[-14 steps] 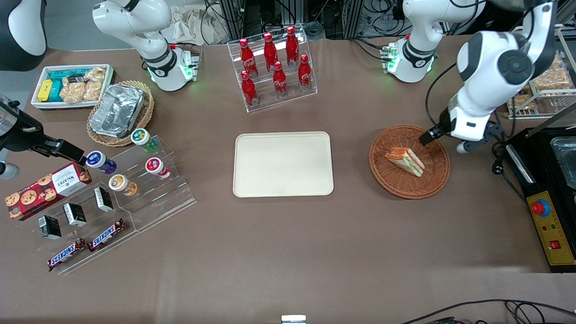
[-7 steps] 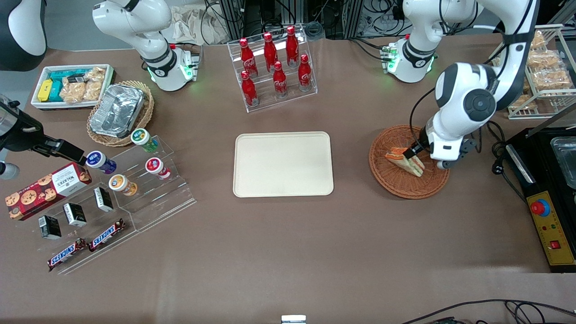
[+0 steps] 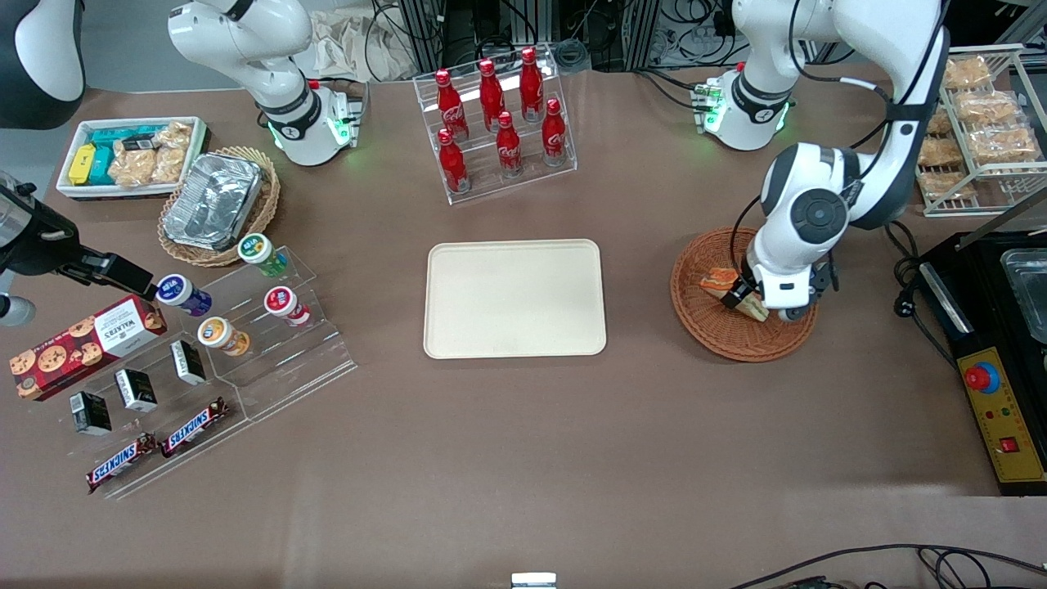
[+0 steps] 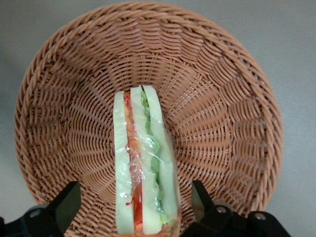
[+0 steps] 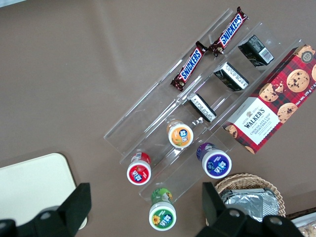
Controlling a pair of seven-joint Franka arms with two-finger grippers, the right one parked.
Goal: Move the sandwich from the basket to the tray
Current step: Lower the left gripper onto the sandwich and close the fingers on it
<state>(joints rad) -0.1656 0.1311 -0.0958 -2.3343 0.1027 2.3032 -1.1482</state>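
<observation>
Gripper (image 4: 131,210) of the left arm hangs above the reddish-brown wicker basket (image 3: 720,335), its two black fingers (image 4: 61,207) spread wide on either side of the sandwich (image 4: 143,168), not yet touching the bread. That wedge stands on edge on the basket floor, wrapped in clear film, with the cream tray (image 3: 514,298) lying bare well apart from the basket toward the parked arm's end. It looks light and soft, the film probably slick, so I'd pinch gently across the two flat bread faces, low on the wedge.
</observation>
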